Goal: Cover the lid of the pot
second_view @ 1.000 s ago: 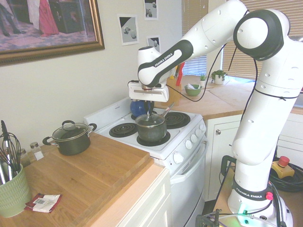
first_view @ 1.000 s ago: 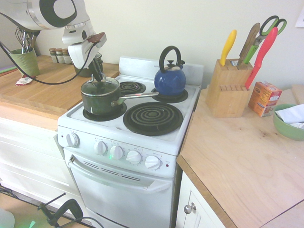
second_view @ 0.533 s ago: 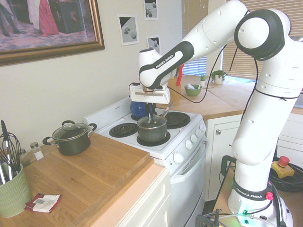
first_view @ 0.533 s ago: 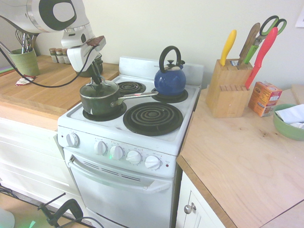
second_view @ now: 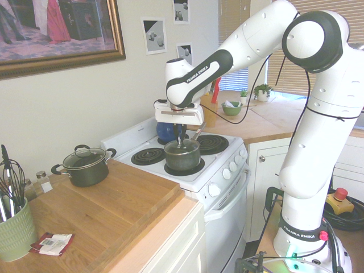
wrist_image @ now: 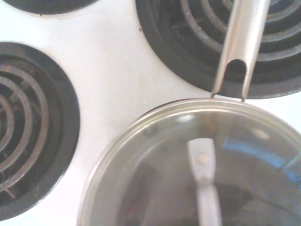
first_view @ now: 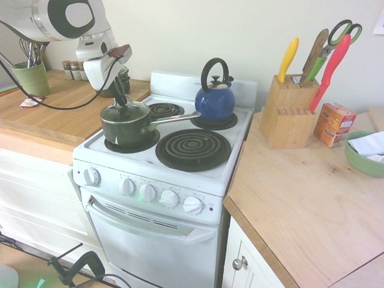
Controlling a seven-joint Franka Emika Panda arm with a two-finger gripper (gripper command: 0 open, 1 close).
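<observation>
The dark green pot (first_view: 123,129) stands on the stove's front left burner, its long silver handle (first_view: 177,118) pointing toward the blue kettle. The round glass lid (first_view: 126,111) with a metal rim lies flat on the pot's mouth. My gripper (first_view: 123,99) comes down from above and is shut on the lid's small knob. From the other side, the gripper (second_view: 180,138) stands upright over the lid (second_view: 182,145) and the pot (second_view: 182,159). The wrist view looks straight down through the lid (wrist_image: 155,155), with the handle (wrist_image: 240,42) beyond.
A blue kettle (first_view: 214,99) sits on the back right burner. A knife block (first_view: 289,111), an orange box (first_view: 333,124) and a green bowl (first_view: 365,153) stand on the right counter. On the other counter stand a small dark lidded pot (second_view: 85,165) and a green utensil cup (second_view: 14,227).
The lid already rested on the pot a second ago. It still sits level on the rim.
</observation>
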